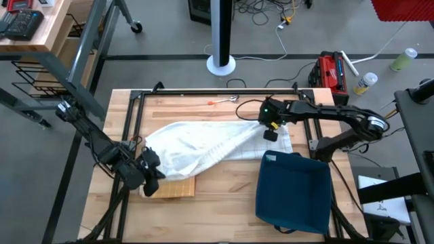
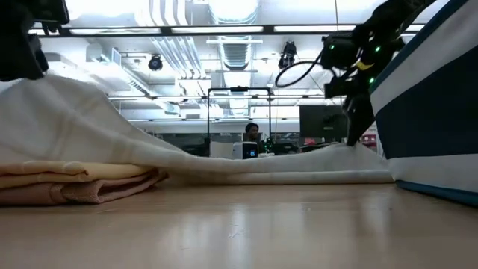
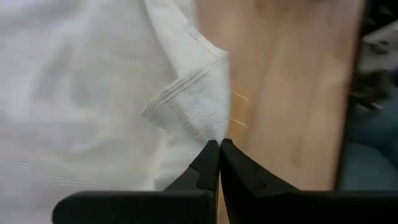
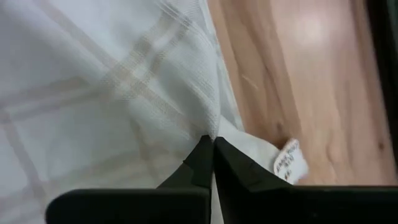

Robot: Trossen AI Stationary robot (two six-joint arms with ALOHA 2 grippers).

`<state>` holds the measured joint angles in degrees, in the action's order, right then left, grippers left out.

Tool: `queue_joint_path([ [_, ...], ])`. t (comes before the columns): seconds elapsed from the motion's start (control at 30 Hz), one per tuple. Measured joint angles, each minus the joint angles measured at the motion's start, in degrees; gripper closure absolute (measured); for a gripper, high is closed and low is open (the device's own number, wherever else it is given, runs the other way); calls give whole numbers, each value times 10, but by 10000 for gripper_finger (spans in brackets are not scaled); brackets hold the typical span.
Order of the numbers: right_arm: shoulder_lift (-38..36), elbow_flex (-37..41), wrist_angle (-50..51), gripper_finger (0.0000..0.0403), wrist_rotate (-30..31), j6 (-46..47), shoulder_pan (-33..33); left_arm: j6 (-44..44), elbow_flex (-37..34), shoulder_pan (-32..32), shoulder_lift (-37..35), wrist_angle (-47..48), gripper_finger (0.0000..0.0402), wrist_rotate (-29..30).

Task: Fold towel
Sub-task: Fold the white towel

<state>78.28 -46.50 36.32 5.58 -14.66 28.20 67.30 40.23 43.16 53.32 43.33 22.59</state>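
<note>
While the white towel (image 1: 203, 146) stretches lengthwise across the table (image 1: 224, 183), the left gripper (image 1: 150, 169) pinches its near-left corner and the right gripper (image 1: 269, 130) pinches the far-right edge, both clamped on cloth.

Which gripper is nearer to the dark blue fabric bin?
The right gripper, pinching the white towel just beyond the dark blue fabric bin's far-left corner. The left gripper holds the towel's opposite end, far across the table.

Navy bin (image 1: 293, 192) cut off by low view edge; tan cloth (image 1: 178, 186) mostly under towel (image 1: 196, 146)
</note>
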Motion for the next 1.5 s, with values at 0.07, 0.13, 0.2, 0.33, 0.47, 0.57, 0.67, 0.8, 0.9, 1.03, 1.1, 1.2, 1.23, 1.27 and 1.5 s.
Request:
queue_joint_path([
  [0.07,-21,0,17,401,5,8,-2,14,1,0,-2,35,401,32],
  [0.13,-47,0,41,401,4,22,-2,27,7,0,-5,65,401,64],
  [0.2,-74,0,63,402,4,38,-6,50,21,0,-6,111,401,93],
  [0.33,-138,0,110,402,-1,68,-19,138,72,0,-5,260,401,113],
  [0.47,-201,0,129,402,-19,115,-42,233,126,0,11,414,401,99],
  [0.57,-235,0,128,403,-40,157,-68,259,147,-1,27,470,401,95],
  [0.67,-249,-4,135,403,-46,197,-107,254,147,-9,39,463,401,91],
  [0.8,-253,-29,188,403,-50,229,-163,190,157,-9,58,397,401,-30],
  [0.9,-253,-57,233,403,-34,249,-196,135,178,-7,72,367,401,-82],
  [1.03,-250,-78,234,403,67,271,-219,131,202,-12,89,449,401,41],
  [1.1,-238,-75,222,403,97,269,-219,132,200,-22,95,471,401,122],
  [1.2,-203,-69,204,403,140,268,-219,104,170,-57,92,463,401,179],
  [1.23,-186,-68,212,403,157,267,-220,103,159,-74,90,467,401,181],
  [1.27,-168,-67,211,403,174,266,-219,102,143,-93,90,468,401,175],
  [1.5,-32,-67,193,403,290,244,-216,90,13,-190,99,423,401,170],
])
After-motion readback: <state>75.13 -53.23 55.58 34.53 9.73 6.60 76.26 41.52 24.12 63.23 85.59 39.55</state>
